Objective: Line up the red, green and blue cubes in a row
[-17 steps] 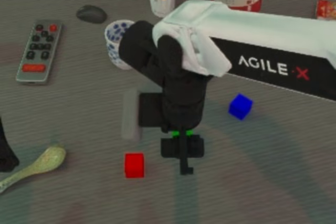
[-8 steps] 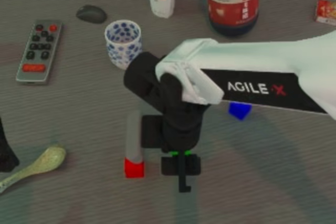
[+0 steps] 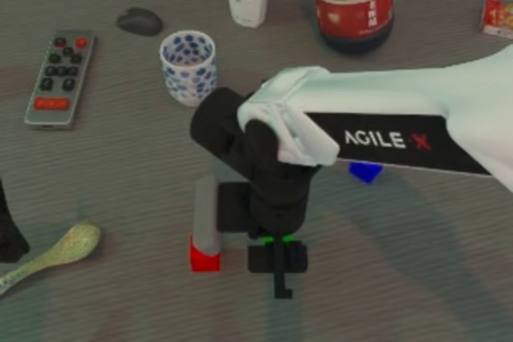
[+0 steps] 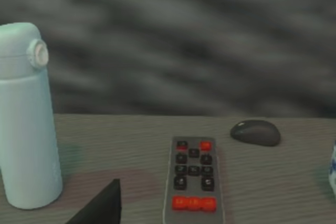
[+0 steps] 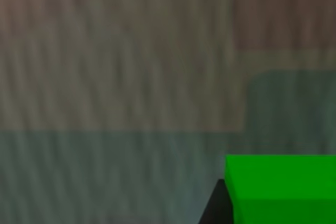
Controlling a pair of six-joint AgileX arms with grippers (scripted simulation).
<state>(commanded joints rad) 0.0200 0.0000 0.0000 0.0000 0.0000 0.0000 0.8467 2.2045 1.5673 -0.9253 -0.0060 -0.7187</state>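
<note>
The right gripper (image 3: 276,250) is seen near the front of the table, just to the right of the red cube (image 3: 204,258), w/ the white AgileX arm reaching in from the top view's right side. The gripper is clamped on the green cube (image 3: 277,239): in the top view only a thin green strip is shown betw. the black wrist block and the fingers, and in the right wrist view the green cube (image 5: 281,187) is seen close up at the pincer, above the grey table (image 5: 121,77). Whether the cube touches the table cannot be told.

The red cube is partly covered by a grey part of the arm, so only its front portion is visible; it lies beside the gripper, not touching it. The blue cube (image 3: 365,171) is placed behind and to the right of the red cube, well apart from it, and is half hidden under the white forearm.

The left gripper is barely visible; only a dark piece of the left arm is shown at the left edge of the top view, left of the red cube and next to a spoon (image 3: 56,254). Farther back from the red cube a spotted cup (image 3: 187,66), a remote (image 3: 58,78), a dark mouse (image 3: 139,20) and two bottles are found. In the left wrist view the remote (image 4: 193,179), the mouse (image 4: 255,131) and a pale flask (image 4: 25,114) are seen.
</note>
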